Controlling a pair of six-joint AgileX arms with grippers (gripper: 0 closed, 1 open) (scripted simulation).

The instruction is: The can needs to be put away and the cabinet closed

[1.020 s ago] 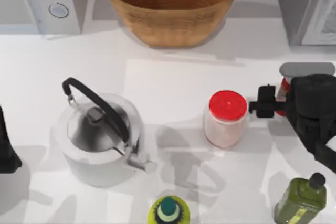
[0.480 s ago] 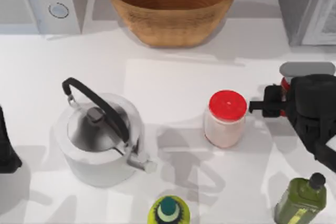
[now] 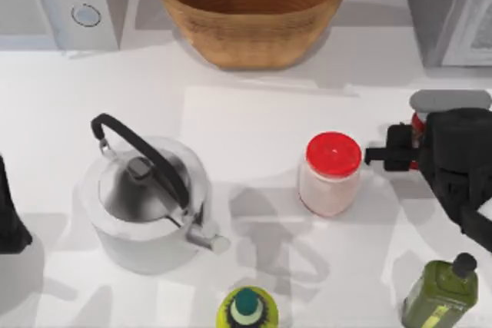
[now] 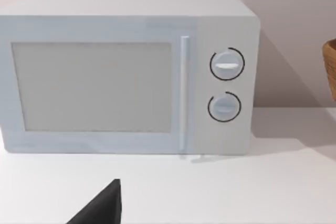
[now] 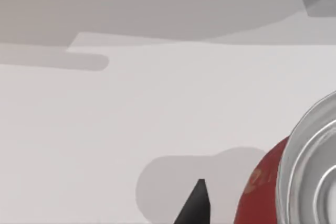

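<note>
- The right gripper [image 3: 400, 157] sits at the right side of the table, beside the can [image 3: 417, 130], which shows as a sliver of red behind the black wrist.
- Its fingers look drawn in close against the can, though I cannot tell from here whether they actually pinch it.
- In the right wrist view the can [image 5: 310, 171] is close up, upright, with its silver top and red side at the frame's edge.
- The cabinet [image 3: 450, 9] stands at the far right corner of the table, its white-framed door [image 3: 477, 24] towards the right edge.
- A white jar with a red lid [image 3: 331, 172] stands just left of the gripper, apart from it.
- The left arm [image 3: 9, 213] is parked at the left edge; its wrist camera faces the microwave [image 4: 128, 72].
- Also on the table: a kettle [image 3: 147, 197], a wicker basket [image 3: 251, 5] and a green bottle [image 3: 442, 291].
</note>
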